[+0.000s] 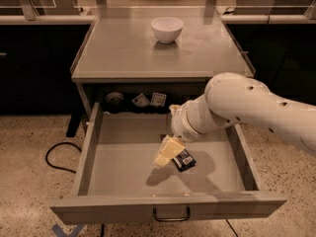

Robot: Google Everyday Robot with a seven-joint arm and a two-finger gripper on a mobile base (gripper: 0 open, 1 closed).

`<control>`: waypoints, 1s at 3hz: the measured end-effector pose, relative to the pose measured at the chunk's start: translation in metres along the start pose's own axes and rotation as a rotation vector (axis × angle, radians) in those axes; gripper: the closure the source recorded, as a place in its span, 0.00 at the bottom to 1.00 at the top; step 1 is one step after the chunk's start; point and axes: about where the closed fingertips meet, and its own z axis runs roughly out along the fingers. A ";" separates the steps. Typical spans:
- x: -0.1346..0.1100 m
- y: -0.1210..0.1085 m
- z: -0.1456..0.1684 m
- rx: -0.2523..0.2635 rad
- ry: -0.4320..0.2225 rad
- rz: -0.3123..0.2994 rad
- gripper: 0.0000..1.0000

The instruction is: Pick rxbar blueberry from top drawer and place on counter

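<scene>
The top drawer (94, 147) stands pulled out below the counter (123, 48), its dark wire handle (171, 215) on the front. My gripper (169, 152), with pale yellow fingers, hangs over the middle of the drawer at the end of the white arm (247, 107). It is open by the rxbar blueberry (184, 160), a small dark navy bar with a white patch, which sticks out to the right of the fingers. The bar lies on the drawer floor, and a shadow lies beside it.
A white bowl (167, 28) stands at the back of the counter. Small white-and-dark packets (149, 99) and a dark round object (114, 98) lie at the back of the drawer. A black cable (54, 157) runs over the floor at the left.
</scene>
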 end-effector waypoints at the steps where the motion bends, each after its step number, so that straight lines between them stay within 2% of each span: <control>1: 0.023 -0.056 0.008 0.121 0.006 0.101 0.00; 3: 0.027 -0.061 0.005 0.139 0.007 0.122 0.00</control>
